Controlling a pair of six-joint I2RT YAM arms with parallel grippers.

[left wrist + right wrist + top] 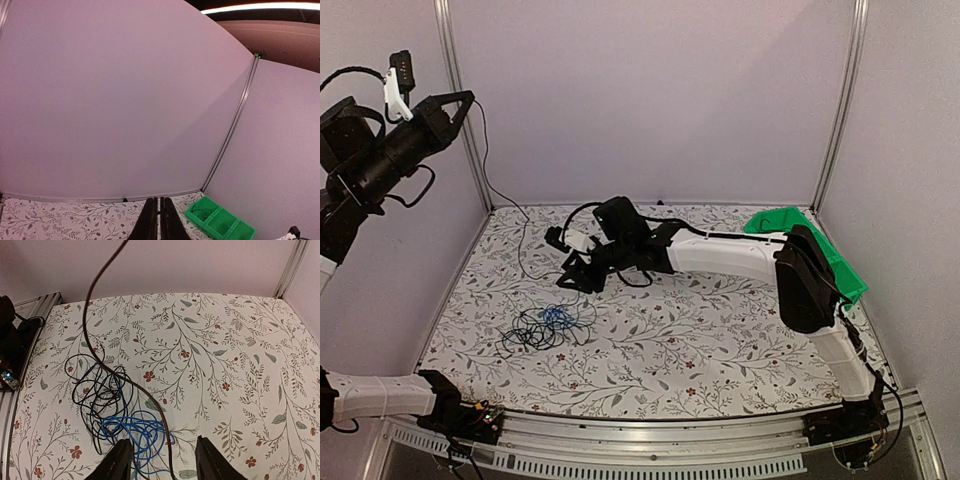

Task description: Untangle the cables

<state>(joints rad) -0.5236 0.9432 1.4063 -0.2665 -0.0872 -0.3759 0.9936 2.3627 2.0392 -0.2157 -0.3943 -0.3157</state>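
A loose tangle of thin black cables [532, 332] with a blue cable [557, 316] lies on the flowered table at the front left. My left gripper [463, 100] is raised high at the far left and is shut on one black cable [520, 250] that hangs down to the table and leads to the tangle. My right gripper [572, 276] hovers just behind the tangle, open. In the right wrist view its fingers [122, 462] straddle that slack dark cable [89, 290], with the blue coil [135, 432] and the black loops [95, 390] below. The left wrist view shows the left gripper [159, 220] pressed together.
A green divided bin [800, 238] stands at the far right corner; the left wrist view [220, 222] shows a coiled black cable in one of its compartments. Purple walls with aluminium posts enclose the table. A metal rail [650, 435] runs along the front edge.
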